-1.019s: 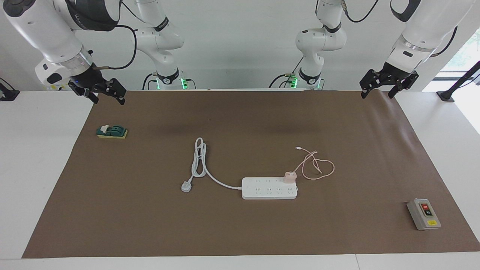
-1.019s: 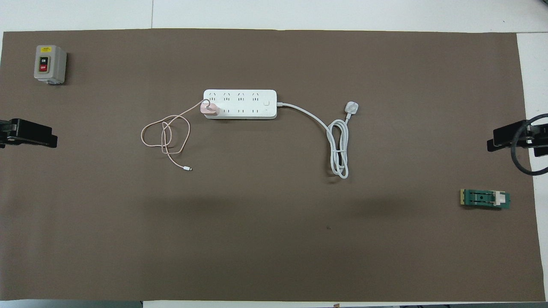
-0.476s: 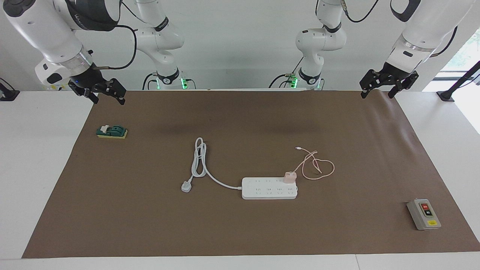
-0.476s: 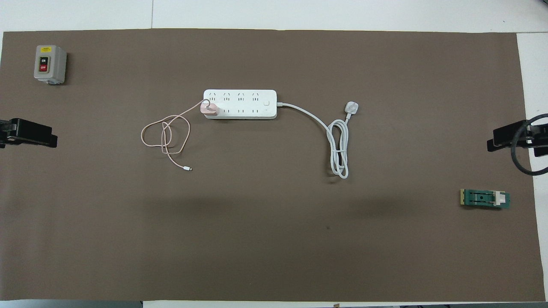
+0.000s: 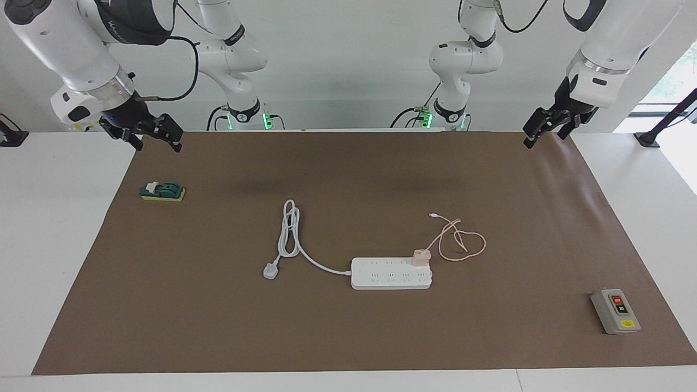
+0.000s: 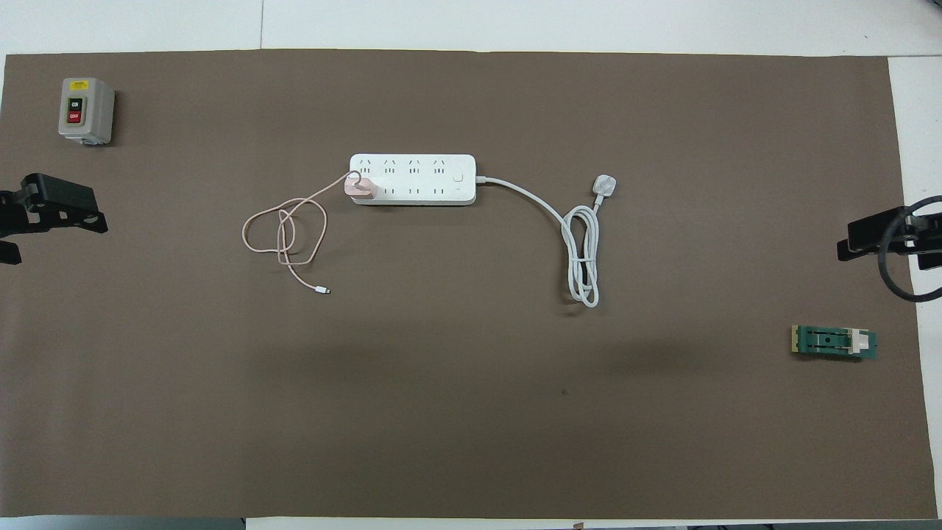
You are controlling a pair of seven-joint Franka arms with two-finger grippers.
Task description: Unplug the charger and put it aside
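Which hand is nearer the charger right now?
Left. The left hand is up over the mat's edge at the left arm's end, the end where the charger sits in the power strip. The right hand waits over the right arm's end.

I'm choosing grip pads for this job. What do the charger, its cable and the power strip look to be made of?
The charger looks like smooth, hard pale pink plastic. Its cable is thin and limp, lying in loose loops, likely rubbery sheathing. The power strip looks like matte white moulded plastic with a rigid, rounded shell.
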